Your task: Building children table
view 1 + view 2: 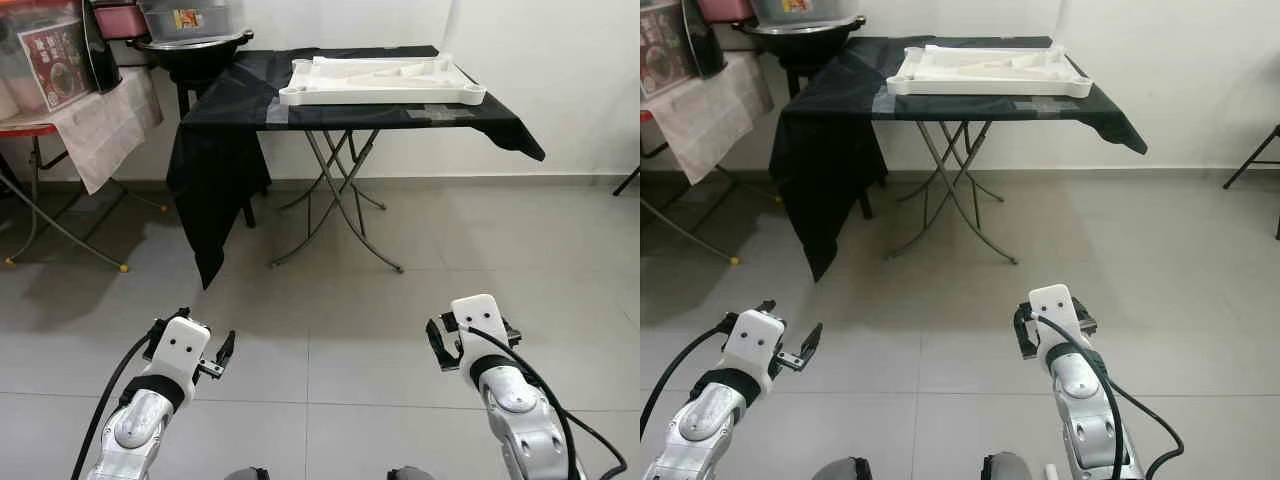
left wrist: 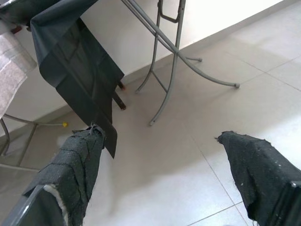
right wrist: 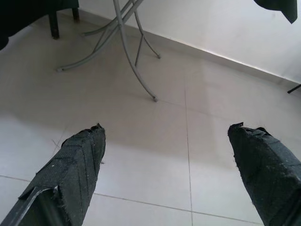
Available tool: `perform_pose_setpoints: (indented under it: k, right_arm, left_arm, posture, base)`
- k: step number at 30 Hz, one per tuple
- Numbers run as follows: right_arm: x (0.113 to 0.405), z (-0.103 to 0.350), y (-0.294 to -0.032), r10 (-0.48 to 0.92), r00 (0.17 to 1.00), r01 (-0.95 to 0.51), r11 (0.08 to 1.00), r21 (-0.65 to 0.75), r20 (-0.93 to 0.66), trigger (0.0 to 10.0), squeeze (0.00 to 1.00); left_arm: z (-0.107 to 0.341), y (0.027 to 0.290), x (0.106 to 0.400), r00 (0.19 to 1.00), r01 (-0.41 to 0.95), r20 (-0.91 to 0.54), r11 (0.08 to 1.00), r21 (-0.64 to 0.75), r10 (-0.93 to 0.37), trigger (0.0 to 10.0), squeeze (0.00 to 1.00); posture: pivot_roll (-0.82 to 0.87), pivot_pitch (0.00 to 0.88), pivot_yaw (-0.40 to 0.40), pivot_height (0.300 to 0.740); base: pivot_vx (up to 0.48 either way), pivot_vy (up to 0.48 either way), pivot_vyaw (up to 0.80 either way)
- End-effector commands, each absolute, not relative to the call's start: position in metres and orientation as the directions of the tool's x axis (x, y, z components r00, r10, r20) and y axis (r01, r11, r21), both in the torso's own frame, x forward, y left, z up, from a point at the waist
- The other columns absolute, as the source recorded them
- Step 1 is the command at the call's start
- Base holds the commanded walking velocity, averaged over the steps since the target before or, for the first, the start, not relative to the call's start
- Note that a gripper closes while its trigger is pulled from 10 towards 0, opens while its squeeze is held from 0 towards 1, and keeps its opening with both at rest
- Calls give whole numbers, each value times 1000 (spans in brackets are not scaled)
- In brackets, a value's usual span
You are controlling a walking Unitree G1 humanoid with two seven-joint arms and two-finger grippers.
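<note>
At the upper left, a dark pot (image 1: 195,45) holds a clear lidded container (image 1: 190,17). Beside it, on the black-draped folding table (image 1: 400,112), lies the white children table top (image 1: 380,80), upside down like a tray, white pieces inside. Below, left gripper (image 2: 160,165) and right gripper (image 3: 167,165) hang over floor tiles, fingers apart, holding nothing.

The tabletop (image 1: 380,82) looks like smooth matt white plastic, lying on a thin black cloth (image 1: 215,150) with a faint sheen, over bare grey metal legs (image 1: 345,195). The floor (image 1: 400,320) is pale tile, smooth and softly glossy. The fingers (image 2: 77,165) of both grippers are wrapped in rough, frayed black fabric, and the arms (image 1: 140,425) are silvery metal with white plastic housings.
</note>
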State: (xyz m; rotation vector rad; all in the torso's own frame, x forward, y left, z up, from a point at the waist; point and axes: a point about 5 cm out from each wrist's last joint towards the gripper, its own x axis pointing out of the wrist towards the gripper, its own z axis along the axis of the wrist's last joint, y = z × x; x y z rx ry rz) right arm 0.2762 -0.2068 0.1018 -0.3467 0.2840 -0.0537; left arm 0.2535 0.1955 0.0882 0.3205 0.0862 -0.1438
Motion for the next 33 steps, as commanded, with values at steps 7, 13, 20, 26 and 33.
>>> perform_pose_setpoints:
  k: [7, 13, 20, 26, 33]
  right_arm:
    - [278, 99, -205, -90, 955, -11, 941, -337, -282, 10000, 0]
    - [279, 99, -202, -80, 956, -19, 944, -330, -284, 10000, 0]
    - [279, 99, -200, -70, 956, -28, 945, -325, -284, 10000, 0]
    - [280, 99, -199, -62, 957, -35, 945, -324, -283, 10000, 0]
    - [280, 99, -197, -54, 957, -46, 942, -332, -283, 10000, 0]
  left_arm:
    - [85, 191, 254, 982, 177, -116, 938, 299, -148, 10000, 0]
    - [85, 191, 255, 983, 176, -113, 938, 299, -148, 10000, 0]
    - [85, 191, 256, 982, 177, -110, 938, 297, -151, 10000, 0]
    - [86, 191, 256, 983, 176, -108, 938, 299, -150, 10000, 0]
    - [86, 191, 256, 983, 172, -107, 939, 299, -147, 10000, 0]
  posture:
    - [-15, 0, 11, 665]
    - [-15, 0, 11, 685]
    - [-17, 0, 10, 710]
    - [-17, 0, 10, 735]
    - [-16, 0, 9, 740]
  base:
    - [0, 0, 0]
    - [0, 0, 0]
    - [0, 0, 0]
    - [0, 0, 0]
    - [0, 0, 0]
